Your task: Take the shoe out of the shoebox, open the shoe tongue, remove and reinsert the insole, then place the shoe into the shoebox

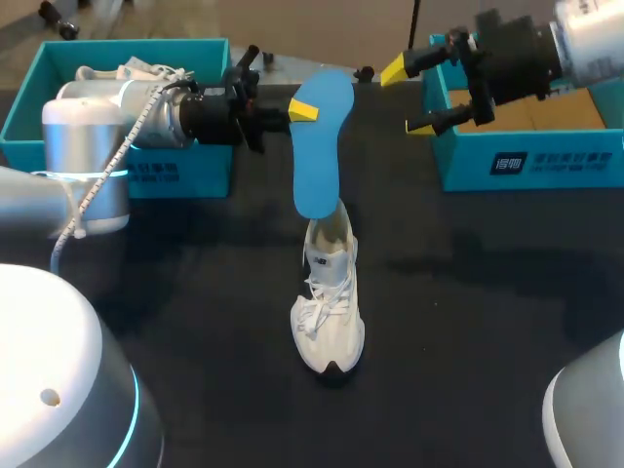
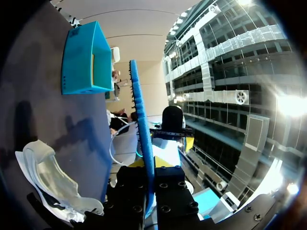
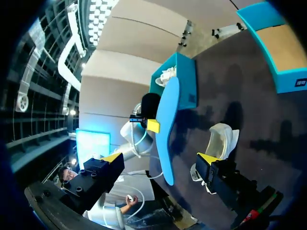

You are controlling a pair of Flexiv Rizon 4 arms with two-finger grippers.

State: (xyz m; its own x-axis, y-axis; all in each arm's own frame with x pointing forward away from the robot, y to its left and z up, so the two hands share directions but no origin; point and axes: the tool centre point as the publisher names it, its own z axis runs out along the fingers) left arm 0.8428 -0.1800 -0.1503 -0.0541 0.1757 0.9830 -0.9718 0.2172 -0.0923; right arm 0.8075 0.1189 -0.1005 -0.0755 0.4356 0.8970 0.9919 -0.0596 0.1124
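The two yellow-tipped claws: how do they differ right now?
The left gripper is shut on the blue insole; the right gripper is open and empty. The left gripper is near the left shoebox, the right gripper by the right shoebox. Both have yellow tips and face each other.

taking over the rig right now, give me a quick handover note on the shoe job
Left gripper: fingers shut on the far end of the flat blue insole, which is held roughly level above the table.
Right gripper: open and empty, beside the right-hand teal shoebox.
White lace-up sneaker: standing mid-table, with the insole clear of its opening.
Done: the shoe is out of the box. Whether the insole is coming out or going back in cannot be told.
Left: seat the insole fully, then place the shoe in the shoebox.
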